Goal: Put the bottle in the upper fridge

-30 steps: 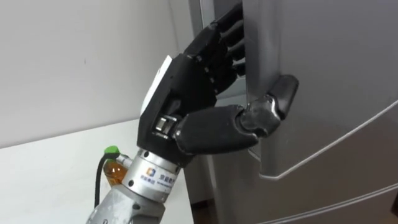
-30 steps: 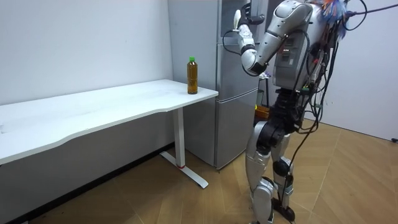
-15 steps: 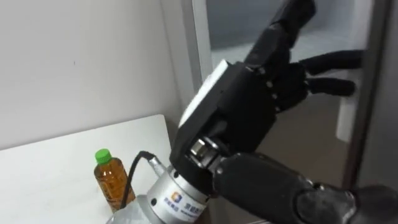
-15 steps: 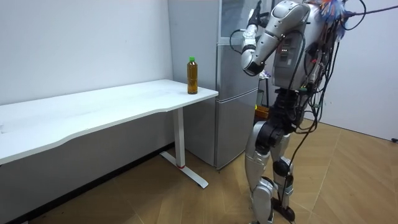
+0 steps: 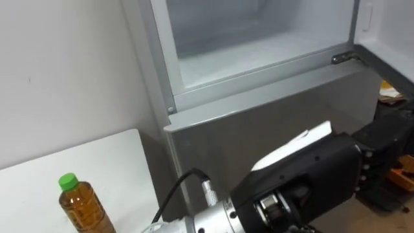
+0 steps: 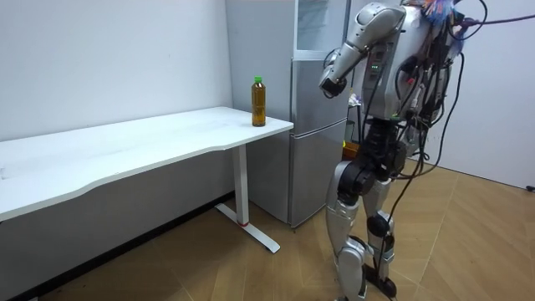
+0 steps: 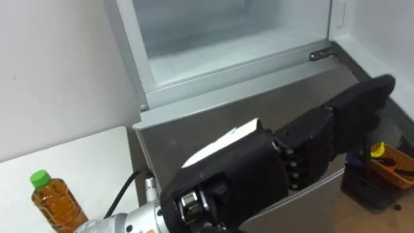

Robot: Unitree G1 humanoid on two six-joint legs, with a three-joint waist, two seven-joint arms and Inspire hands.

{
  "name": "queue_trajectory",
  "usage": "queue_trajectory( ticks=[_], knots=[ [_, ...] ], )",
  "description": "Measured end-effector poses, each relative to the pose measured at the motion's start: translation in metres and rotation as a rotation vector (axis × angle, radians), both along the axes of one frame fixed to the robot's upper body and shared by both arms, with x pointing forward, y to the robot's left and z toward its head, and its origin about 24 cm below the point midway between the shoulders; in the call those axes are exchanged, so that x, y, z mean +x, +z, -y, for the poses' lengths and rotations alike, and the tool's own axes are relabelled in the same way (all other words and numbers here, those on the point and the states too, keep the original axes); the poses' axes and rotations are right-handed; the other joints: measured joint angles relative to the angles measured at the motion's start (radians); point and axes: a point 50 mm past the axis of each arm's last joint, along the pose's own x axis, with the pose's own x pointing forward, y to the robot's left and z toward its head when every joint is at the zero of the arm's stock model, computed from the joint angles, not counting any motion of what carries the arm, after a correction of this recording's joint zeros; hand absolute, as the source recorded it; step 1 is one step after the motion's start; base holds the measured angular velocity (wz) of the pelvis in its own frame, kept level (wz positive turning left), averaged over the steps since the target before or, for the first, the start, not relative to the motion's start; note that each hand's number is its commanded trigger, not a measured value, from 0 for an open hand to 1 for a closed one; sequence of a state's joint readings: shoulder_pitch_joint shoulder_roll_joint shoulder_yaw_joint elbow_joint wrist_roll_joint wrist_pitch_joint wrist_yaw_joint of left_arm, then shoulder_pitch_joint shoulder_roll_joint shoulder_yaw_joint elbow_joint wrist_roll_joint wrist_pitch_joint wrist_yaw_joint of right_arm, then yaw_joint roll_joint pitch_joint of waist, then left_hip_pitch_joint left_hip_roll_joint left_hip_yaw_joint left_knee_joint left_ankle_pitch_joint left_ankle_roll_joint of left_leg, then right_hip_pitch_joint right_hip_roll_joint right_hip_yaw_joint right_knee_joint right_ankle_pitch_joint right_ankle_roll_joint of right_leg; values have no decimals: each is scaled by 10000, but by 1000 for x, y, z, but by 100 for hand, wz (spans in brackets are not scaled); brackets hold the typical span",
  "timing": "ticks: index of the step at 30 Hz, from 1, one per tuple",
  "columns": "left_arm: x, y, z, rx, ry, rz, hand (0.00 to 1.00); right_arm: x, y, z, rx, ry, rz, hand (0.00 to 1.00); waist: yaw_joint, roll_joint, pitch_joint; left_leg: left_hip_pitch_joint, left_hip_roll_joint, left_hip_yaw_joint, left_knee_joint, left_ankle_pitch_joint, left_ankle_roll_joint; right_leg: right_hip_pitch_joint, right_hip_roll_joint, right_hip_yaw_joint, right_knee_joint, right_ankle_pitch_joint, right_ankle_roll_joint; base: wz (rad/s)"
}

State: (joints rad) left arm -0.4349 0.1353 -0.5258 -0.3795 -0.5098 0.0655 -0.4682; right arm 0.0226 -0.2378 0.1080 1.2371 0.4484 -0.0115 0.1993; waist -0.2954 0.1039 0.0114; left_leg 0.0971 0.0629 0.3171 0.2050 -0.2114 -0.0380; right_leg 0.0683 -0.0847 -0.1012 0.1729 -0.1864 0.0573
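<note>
A bottle [image 5: 77, 208] of amber drink with a green cap stands upright on the corner of the white table [image 6: 125, 142], just left of the grey fridge. The upper fridge compartment [image 5: 259, 40] stands open, its pale inside bare, its door [image 5: 388, 32] swung to the right. My left hand [image 7: 291, 162] hangs in front of the lower fridge door [image 5: 259, 133], fingers straight, holding nothing, well to the right of the bottle [image 7: 55, 200]. In the room view I stand facing the fridge [image 6: 311, 125], with the left hand [image 6: 328, 84] raised to chest height and the bottle [image 6: 259, 102] on the table's near end.
A white wall runs behind the table. On the floor right of the fridge sits a dark bin with orange things [image 7: 381, 162]. Wooden floor [image 6: 251, 267] lies open around the table's leg.
My left hand had its fingers at the upper door's edge; the door is now open and the hand has let go and dropped before the lower door. The eye view has shifted.
</note>
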Motion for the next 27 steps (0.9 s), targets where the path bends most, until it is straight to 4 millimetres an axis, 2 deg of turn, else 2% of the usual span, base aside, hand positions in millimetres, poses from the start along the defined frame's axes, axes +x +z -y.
queue_trajectory(
  ticks=[6, 27],
  knots=[
    [-1, 0, 1, -18, -77, 14, 0, 0, 0, 0, 36, -124, 17, 0, -26, -2, 1, 2, 3, 72, -2, -1, 0, -104, 14, 168, -11, 2, -3, -11],
    [-2, -4, 5, 358, -134, 156, 0, -6, -1, 3, -306, -374, -141, 0, -139, 5, 24, 19, 18, 83, -25, -2, -2, -152, 36, 170, -5, 20, -26, -1]
  ],
)
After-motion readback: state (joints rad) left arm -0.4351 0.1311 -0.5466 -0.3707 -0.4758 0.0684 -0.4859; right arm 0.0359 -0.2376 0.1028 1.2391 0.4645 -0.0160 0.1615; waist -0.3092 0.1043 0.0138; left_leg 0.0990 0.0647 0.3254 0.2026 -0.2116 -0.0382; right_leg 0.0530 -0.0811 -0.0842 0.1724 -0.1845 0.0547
